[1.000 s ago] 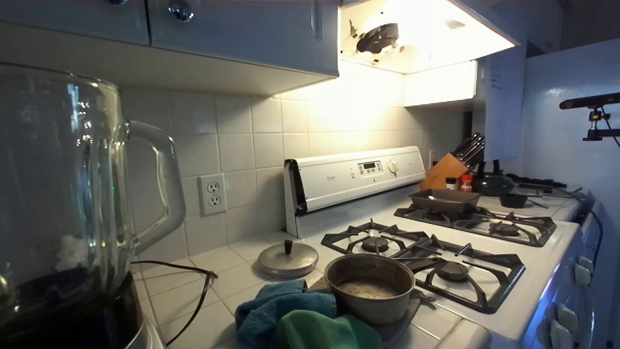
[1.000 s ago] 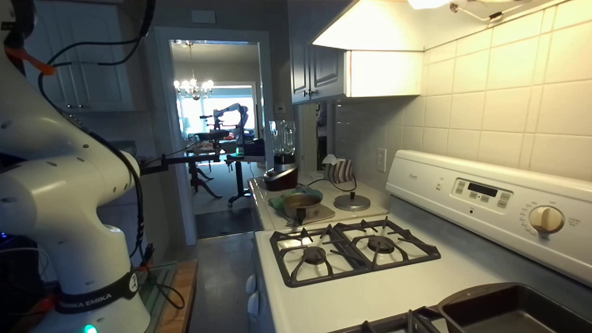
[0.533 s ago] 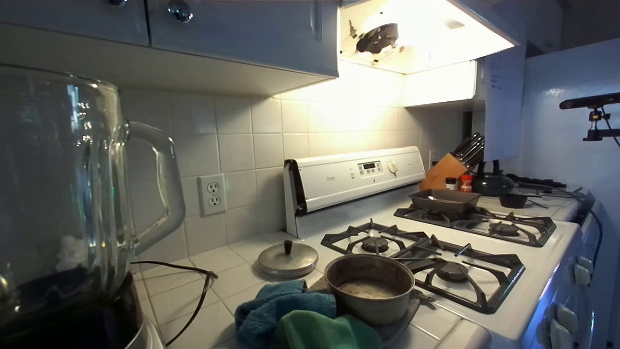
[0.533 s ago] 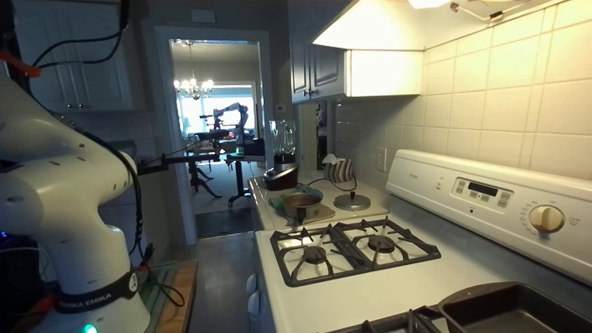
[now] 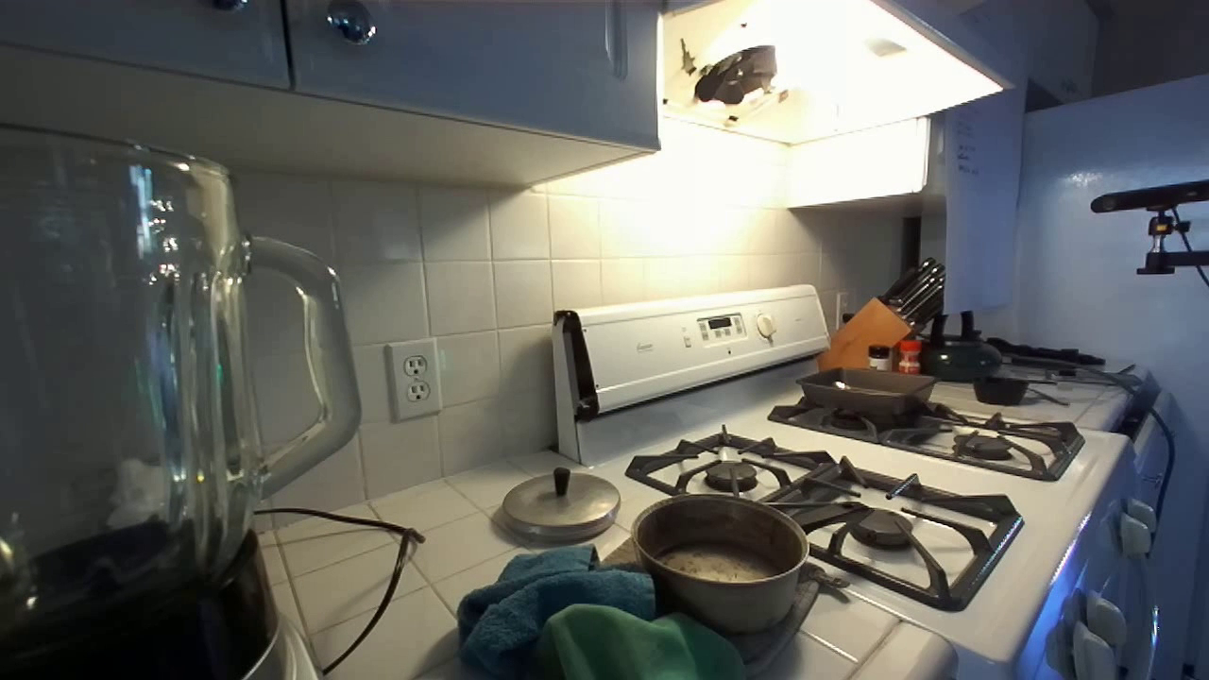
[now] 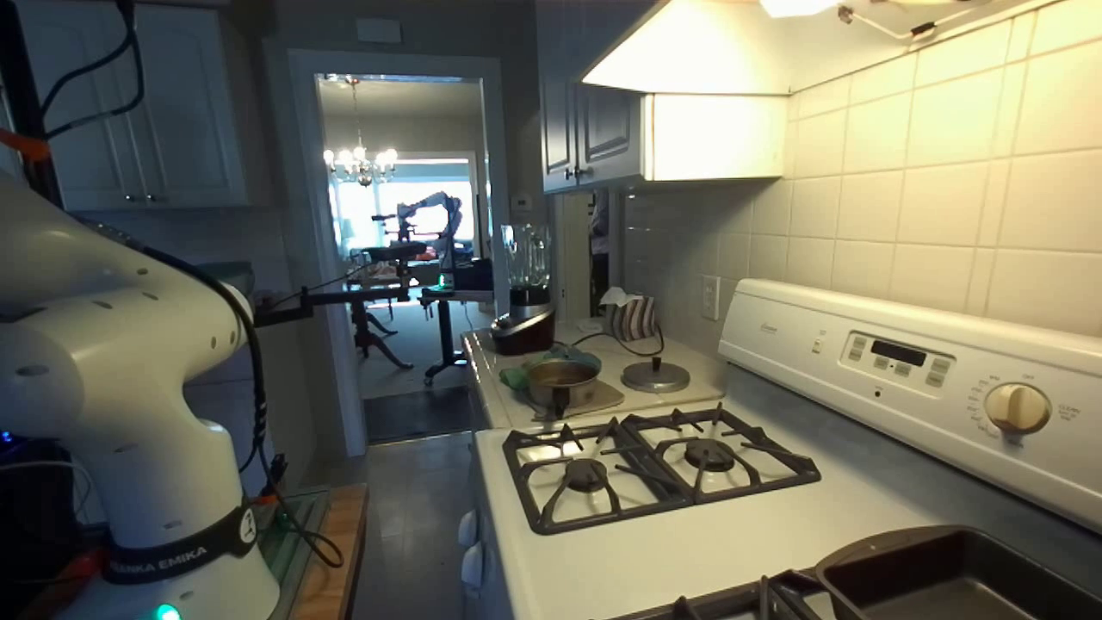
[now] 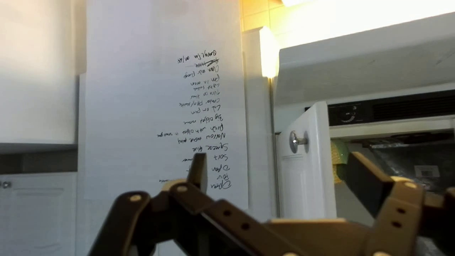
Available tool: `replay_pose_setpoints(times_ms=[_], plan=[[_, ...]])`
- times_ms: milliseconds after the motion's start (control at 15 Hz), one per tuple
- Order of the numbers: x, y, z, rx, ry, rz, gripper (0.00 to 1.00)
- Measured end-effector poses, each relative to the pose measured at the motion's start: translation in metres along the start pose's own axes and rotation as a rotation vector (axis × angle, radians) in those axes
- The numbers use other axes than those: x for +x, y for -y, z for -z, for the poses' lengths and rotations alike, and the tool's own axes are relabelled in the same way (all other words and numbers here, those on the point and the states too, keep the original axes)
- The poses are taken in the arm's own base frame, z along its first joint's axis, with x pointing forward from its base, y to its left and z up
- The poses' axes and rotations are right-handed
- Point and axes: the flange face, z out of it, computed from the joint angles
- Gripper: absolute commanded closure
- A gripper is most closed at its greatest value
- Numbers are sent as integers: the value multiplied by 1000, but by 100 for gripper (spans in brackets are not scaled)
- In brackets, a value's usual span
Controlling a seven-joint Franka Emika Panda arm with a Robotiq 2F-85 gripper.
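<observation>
Just beside the lit white range hood (image 7: 366, 71), a swung-out white panelled cabinet door (image 7: 305, 181) shows in the wrist view, carrying a round silvery metal knob (image 7: 294, 141). Facing the door, the black two-fingered pincer (image 7: 280, 170) is spread wide with nothing gripped; the door appears in the gap between its fingers (image 7: 199, 174), and whether it touches either finger I cannot tell. Along the hood's edge runs a black vent strip (image 7: 401, 108) with a dial (image 7: 348, 113). Bordering that strip, the cabinet interior (image 7: 346, 204) holds dark crinkled plastic packaging (image 7: 419, 156) with a pale label (image 7: 426, 171) and a green-and-yellow object (image 7: 339, 151) partly hidden by the door. Farther from the hood than the door hangs a tall white paper sheet (image 7: 142, 124) bearing a handwritten black list (image 7: 202, 117), its writing upside down in this view.

Below the hood, in both exterior views, sits a white gas stove (image 6: 689, 555) with black grates (image 6: 671, 489); a dark rectangular metal baking pan (image 5: 867, 389) rests on one grate. Lower than the hood and off to its side, the white-tiled worktop (image 5: 463, 501) carries a grey metal saucepan (image 5: 723, 571), a round silvery lid (image 5: 557, 510) with a black knob (image 5: 562, 480), a blue towel (image 5: 557, 590), a green cloth (image 5: 633, 647) and a glass blender (image 5: 118, 331). Across the floor (image 6: 405, 499) from the hood, in an exterior view, stands the white jointed robot arm (image 6: 129, 387).
</observation>
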Motion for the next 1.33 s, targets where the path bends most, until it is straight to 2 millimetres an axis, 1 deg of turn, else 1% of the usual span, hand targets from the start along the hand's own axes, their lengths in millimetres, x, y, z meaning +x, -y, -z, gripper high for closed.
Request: replay_pose_setpoints(times_ms=[200,400,533,800,1000,1333], plan=[[-5,14,-9,70,98,58,0],[-14,39,-18,152,212,136,0],[-16,55,-23,190,258,182,0],[-15,86,-35,232,282,249,0],[-19,113,-48,267,302,299,0],[-36,151,-72,332,316,362,0]])
